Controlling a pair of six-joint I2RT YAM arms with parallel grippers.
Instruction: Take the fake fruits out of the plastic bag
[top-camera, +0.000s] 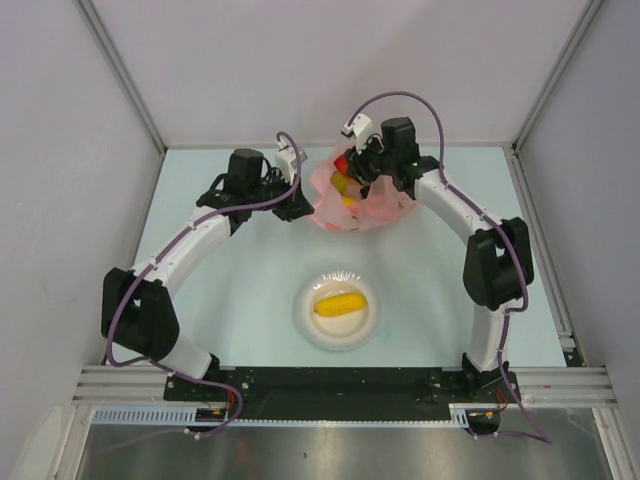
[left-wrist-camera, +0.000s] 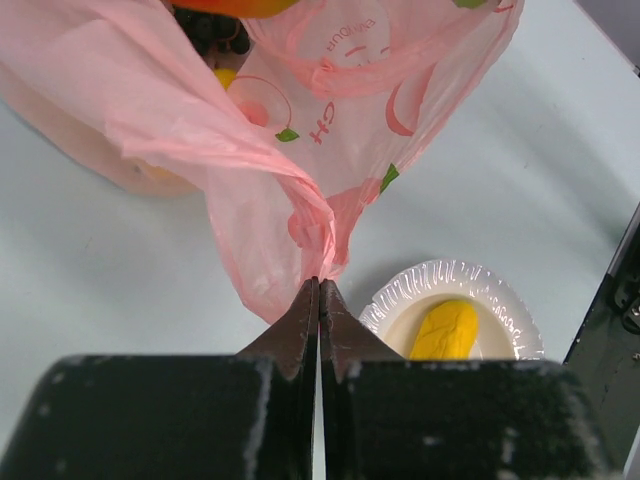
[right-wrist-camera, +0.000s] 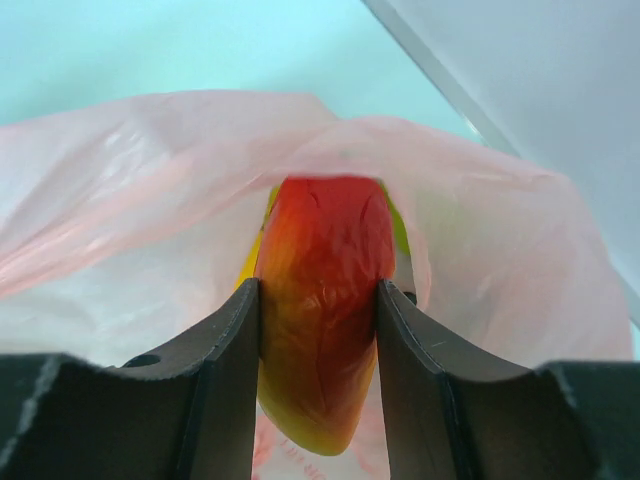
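- You have one plastic bag (top-camera: 358, 200) at the far middle of the bench (top-camera: 240, 290). One white bowl (top-camera: 304, 322) sits nearer the arm bases, well apart from it.
- One yellow-orange mango (top-camera: 338, 303) lies in the bowl, out of the bag.
- Your left gripper (left-wrist-camera: 318, 288) is pinched tight on a gathered fold of the bag.
- Your right gripper (right-wrist-camera: 318, 295), inside the bag's mouth, clamps one red mango (right-wrist-camera: 322, 240).
- The bench is pale blue-green, with plain light walls (top-camera: 330, 70) around it.
- Through the pink film you can make out a dark grape bunch (left-wrist-camera: 212, 30) and something yellow. The other fruits can't be counted.
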